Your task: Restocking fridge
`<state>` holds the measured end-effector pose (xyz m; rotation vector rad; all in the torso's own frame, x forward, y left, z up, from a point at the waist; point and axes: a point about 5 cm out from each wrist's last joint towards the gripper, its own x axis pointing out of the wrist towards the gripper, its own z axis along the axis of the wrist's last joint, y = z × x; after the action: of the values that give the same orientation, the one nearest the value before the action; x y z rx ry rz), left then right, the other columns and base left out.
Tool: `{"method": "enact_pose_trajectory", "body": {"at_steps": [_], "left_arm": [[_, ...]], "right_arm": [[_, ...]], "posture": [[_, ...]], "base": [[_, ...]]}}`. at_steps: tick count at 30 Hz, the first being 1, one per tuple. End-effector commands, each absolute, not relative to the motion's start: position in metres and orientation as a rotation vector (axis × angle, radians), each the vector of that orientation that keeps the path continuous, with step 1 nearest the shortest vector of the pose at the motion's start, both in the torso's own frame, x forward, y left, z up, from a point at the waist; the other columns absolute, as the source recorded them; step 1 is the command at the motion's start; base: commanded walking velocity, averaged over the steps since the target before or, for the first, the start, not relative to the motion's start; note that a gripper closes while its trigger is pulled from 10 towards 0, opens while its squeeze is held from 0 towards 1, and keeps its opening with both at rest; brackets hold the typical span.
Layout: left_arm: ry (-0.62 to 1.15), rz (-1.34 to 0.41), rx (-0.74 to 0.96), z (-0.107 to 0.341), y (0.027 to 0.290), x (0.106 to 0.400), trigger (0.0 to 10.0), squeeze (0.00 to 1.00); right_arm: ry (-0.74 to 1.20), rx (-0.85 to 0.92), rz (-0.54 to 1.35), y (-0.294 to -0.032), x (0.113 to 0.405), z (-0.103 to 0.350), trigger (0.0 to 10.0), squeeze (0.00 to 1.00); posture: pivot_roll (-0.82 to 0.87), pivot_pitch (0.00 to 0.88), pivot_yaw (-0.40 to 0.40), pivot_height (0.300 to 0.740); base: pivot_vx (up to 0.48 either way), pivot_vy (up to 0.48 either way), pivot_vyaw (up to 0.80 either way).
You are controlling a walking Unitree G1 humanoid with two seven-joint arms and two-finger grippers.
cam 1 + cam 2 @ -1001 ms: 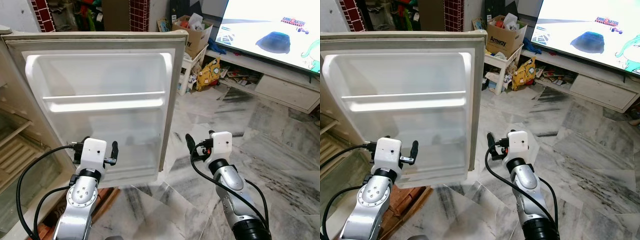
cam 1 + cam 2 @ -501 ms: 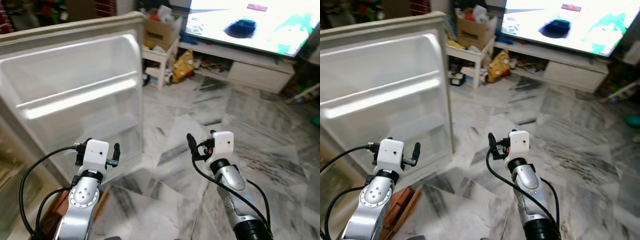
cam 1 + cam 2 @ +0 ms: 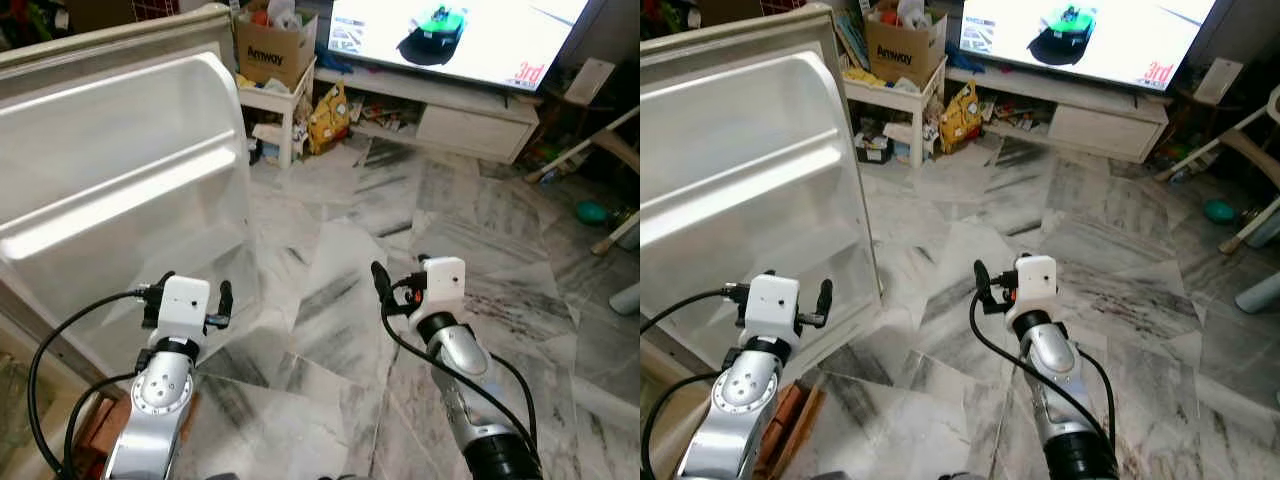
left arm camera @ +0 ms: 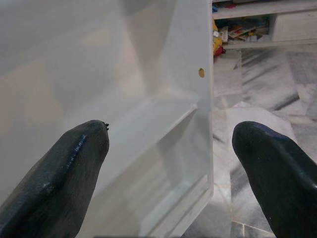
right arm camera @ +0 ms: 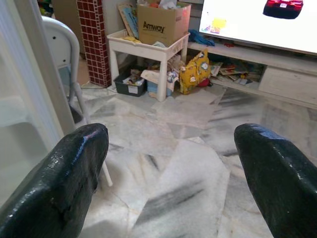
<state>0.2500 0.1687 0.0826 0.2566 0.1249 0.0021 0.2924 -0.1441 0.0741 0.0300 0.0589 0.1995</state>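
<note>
Two grippers are up in front of me and both are empty, fingers spread wide: the left gripper [image 4: 168, 168] points at the fridge door [image 3: 110, 190], the right gripper [image 5: 171, 173] at bare marble floor [image 3: 440, 210]. The door stands swung open on my left, its inner shelf rail [image 3: 120, 200] running across it with nothing on it. My left arm is clearly the nearer one. I see nothing to stock within reach. A cardboard box [image 3: 272, 48] on a white table [image 3: 890, 98] lies well ahead, beyond the door's edge, so I judge the next move is toward supplies.
</note>
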Motion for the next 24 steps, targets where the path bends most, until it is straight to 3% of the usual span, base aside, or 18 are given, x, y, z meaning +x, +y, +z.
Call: {"method": "enact_pose_trajectory", "body": {"at_steps": [1,4,9,12,17,19,24], "left_arm": [[0.100,-0.016,0.242,0.092,0.163,0.252,10.0,0.00],[0.102,-0.042,0.211,0.096,0.158,0.248,10.0,0.00],[0.123,-0.099,0.212,0.092,0.155,0.243,10.0,0.00],[0.146,-0.139,0.269,0.084,0.162,0.240,10.0,0.00],[0.131,-0.052,0.245,0.103,0.181,0.247,10.0,0.00],[0.118,-0.076,0.243,0.102,0.177,0.253,10.0,0.00],[0.085,-0.074,0.221,0.104,0.168,0.264,10.0,0.00]], "right_arm": [[0.046,0.019,0.167,-0.154,0.293,0.079,10.0,0.00],[0.043,0.015,0.135,-0.164,0.284,0.083,10.0,0.00],[0.035,0.021,0.123,-0.169,0.276,0.085,10.0,0.00],[0.051,0.052,0.104,-0.164,0.273,0.081,10.0,0.00],[0.007,0.089,0.182,-0.140,0.286,0.105,10.0,0.00],[-0.047,0.094,0.207,-0.134,0.292,0.116,10.0,0.00],[-0.030,0.099,0.096,-0.155,0.290,0.109,10.0,0.00]], "posture": [[0.11,0.002,-0.065,0.740],[0.10,0.055,-0.045,0.740],[0.10,0.052,-0.035,0.740],[0.14,0.044,-0.033,0.740],[0.12,0.064,-0.042,0.740],[0.08,0.095,-0.019,0.740],[0.09,0.036,-0.040,0.740]], "base": [[0.000,0.000,-0.80],[0.000,0.000,-0.80],[0.000,0.000,-0.80],[0.000,0.000,-0.80],[0.000,0.000,-0.80],[0.000,0.000,0.00],[0.000,0.000,0.00]]}}
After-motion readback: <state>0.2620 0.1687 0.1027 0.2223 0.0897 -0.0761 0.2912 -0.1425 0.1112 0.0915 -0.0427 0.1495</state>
